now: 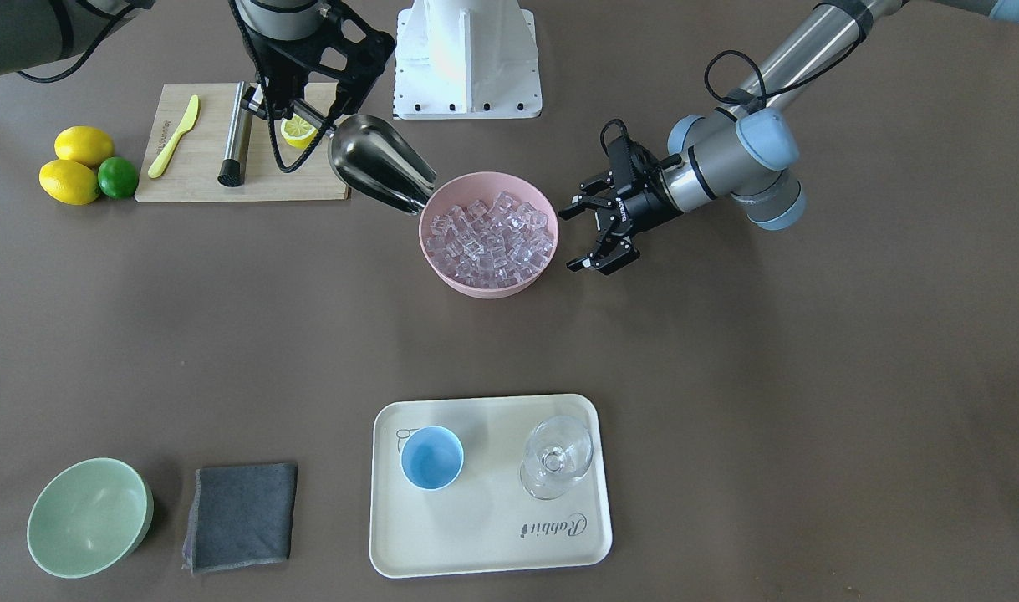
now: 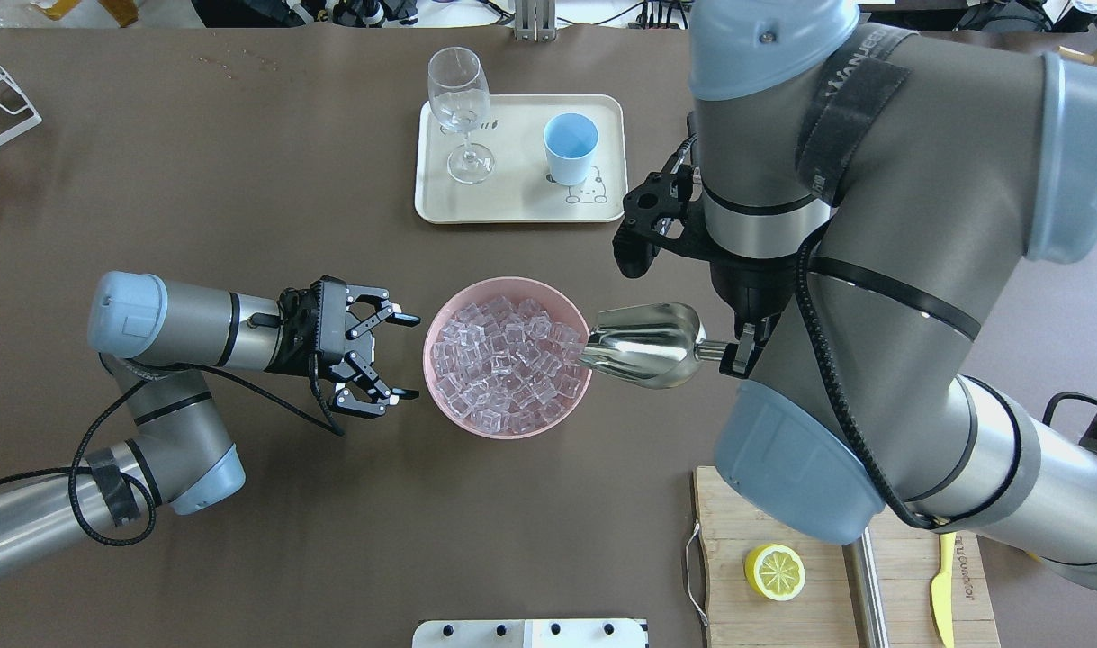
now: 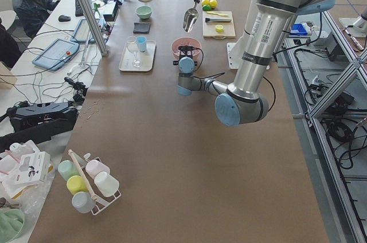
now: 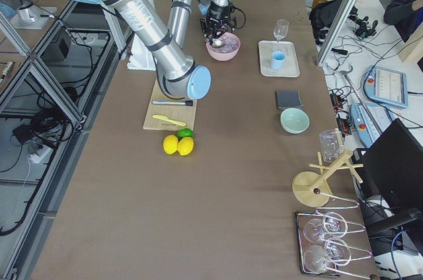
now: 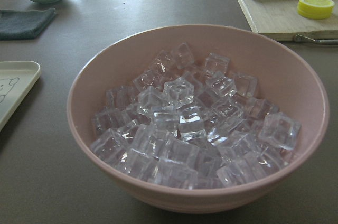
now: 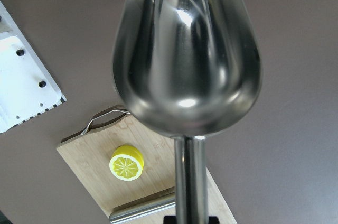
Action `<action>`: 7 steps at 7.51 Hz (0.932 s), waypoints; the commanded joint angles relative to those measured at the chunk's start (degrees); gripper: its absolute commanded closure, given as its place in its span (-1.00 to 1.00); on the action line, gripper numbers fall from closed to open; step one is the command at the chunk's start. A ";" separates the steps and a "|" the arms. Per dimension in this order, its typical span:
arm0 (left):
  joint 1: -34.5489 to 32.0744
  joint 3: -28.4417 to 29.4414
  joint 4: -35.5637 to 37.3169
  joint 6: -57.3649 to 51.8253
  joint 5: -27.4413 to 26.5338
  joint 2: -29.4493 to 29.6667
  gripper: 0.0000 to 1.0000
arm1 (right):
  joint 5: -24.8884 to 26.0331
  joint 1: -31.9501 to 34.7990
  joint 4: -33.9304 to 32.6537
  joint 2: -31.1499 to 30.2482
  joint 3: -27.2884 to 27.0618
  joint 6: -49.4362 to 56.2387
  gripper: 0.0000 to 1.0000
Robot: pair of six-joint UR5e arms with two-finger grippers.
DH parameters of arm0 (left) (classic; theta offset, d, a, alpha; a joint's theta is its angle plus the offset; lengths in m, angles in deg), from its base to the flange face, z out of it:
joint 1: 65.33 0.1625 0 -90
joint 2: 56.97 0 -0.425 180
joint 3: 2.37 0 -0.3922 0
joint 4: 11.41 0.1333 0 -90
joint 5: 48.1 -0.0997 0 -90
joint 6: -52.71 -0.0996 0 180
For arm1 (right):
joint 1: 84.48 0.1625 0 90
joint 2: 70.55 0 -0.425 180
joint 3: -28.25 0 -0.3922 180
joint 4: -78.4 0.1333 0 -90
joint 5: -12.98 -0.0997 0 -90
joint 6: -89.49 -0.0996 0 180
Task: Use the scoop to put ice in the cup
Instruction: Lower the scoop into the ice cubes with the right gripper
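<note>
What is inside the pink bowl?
The pink bowl holds a heap of clear ice cubes. The scoop hovers over one edge, not dug in. The lower cubes and the bowl's bottom are covered by the top layer.

1. my scoop (image 2: 642, 346): polished steel, mirror-bright.
2. ice (image 5: 185, 123): clear, glassy, glinting.
3. bowl (image 5: 113, 65): pink, smooth, matt, plastic-looking.
4. board (image 1: 204, 163): pale bare wood.
5. cloth (image 1: 242, 514): grey, soft, matt.
6. table (image 1: 726, 351): brown, matt.

light-blue cup (image 1: 431, 456), pink bowl (image 1: 484, 290), clear ice (image 1: 490, 238)
</note>
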 commanded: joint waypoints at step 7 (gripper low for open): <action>-0.13 0.00 -0.16 0.00 -0.18 0.00 -0.97 | 0.06 -0.97 -10.48 11.44 16.81 -0.43 1.00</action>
